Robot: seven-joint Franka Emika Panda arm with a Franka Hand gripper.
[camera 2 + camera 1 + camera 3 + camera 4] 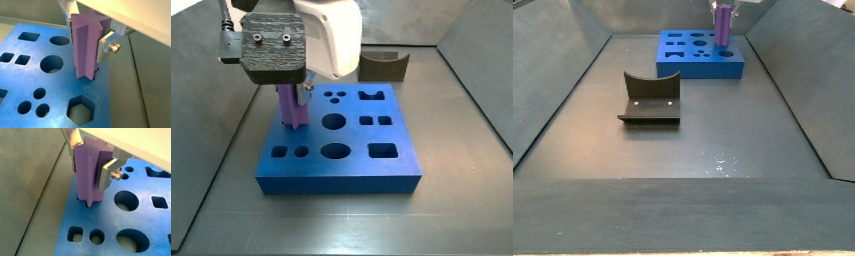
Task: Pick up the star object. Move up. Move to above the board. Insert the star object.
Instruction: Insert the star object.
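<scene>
1. Wrist view: I see the gripper (92, 159) clamped on the star object (89, 174), silver fingers (107, 175) pressed against its ridged sides. The prism stands upright, and its lower end sits in a cut-out at the edge of the board (110, 228). Round and square holes lie just beside it.
2. Wrist view: same grasp from the opposite side. Gripper (88, 34) holds the star object (85, 47) near its upper part; one finger (105, 50) with a bolt head shows. Prism bottom is inside a hole in the board (57, 85), near the board's edge. A hexagon hole (79, 110) is just beside it.
3. Side view: gripper (291, 85) is above the board (342, 165), at one of its side edges. Star object (294, 108) hangs vertical, its lower end touching or entering the board surface; I can't tell the depth. The fixture (384, 65) stands beyond the board, apart from it.
4. Side view: board (700, 52) sits at the far end of the floor, star object (723, 27) upright on its corner region, gripper (724, 5) mostly cut off at the frame top. Fixture (649, 97) is mid-floor, well apart from the board.
</scene>
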